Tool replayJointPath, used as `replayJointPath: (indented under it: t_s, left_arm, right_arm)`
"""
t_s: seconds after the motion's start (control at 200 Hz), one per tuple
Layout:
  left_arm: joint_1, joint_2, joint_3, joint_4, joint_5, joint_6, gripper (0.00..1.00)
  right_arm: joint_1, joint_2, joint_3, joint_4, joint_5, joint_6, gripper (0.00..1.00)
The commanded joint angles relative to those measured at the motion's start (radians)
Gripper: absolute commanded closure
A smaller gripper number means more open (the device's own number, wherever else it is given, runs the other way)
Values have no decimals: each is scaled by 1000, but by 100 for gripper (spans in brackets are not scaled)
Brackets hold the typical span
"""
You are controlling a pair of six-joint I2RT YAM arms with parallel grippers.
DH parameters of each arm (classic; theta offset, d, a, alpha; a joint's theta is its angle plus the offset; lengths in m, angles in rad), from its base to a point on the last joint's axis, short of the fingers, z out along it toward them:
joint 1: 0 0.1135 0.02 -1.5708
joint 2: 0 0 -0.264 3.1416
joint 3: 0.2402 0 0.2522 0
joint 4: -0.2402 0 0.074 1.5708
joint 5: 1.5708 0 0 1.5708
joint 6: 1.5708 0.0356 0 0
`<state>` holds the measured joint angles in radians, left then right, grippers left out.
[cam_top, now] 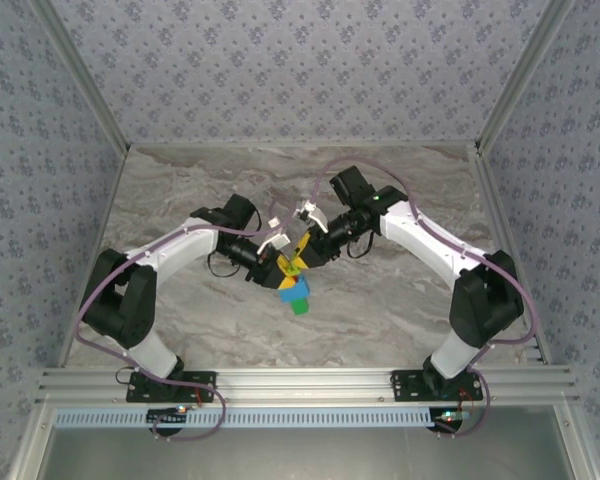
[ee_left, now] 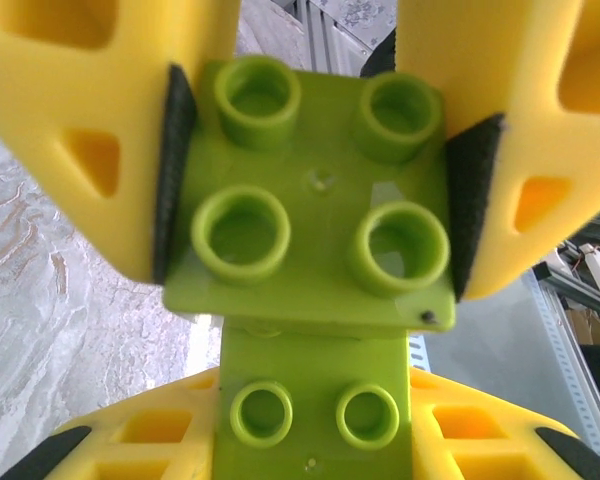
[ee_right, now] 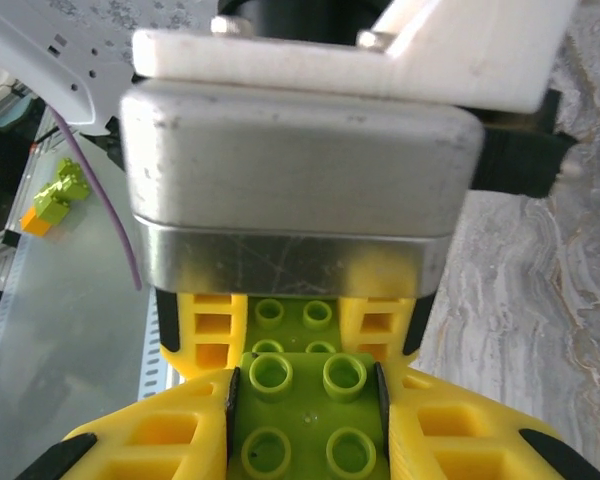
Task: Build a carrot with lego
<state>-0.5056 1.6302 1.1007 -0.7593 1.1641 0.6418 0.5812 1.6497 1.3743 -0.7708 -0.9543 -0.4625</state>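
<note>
From above, the left hand (cam_top: 283,262) and right hand (cam_top: 308,252) meet over the middle of the marble tabletop (cam_top: 400,300). The carrot (cam_top: 295,290), lime-green, blue and dark green, sits between them. At the left wrist, the left hand is clamped on a lime-green brick (ee_left: 315,150), which overlaps a second brick (ee_left: 315,380), also lime-green. At the right wrist, the right hand grips that second brick.

Upper lime-green brick (ee_left: 315,180) overlaps lower lime-green brick (ee_left: 315,400)
</note>
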Motion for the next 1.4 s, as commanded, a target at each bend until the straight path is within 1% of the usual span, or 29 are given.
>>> replayJointPath:
  t_s: [0.0,0.44,0.63,1.134,1.364,1.394]
  left_arm:
    - [7,-19,16,4,30,2,88]
    - [5,-29,9,28,8,-23,89]
    - [5,-42,7,47,-6,-42,89]
    - [1,-79,2,60,-3,-54,90]
    - [3,-86,-11,75,-40,-79,91]
    - [7,-89,-14,108,-40,-82,92]
  right_arm:
    - [9,25,32,-106,-44,-58,81]
    - [20,47,33,-171,-46,-105,81]
    - [22,62,30,-154,-10,-85,81]
    - [20,84,8,-139,0,-82,81]
    - [19,78,-6,-145,3,-88,82]
    - [17,78,-10,-144,2,-88,82]
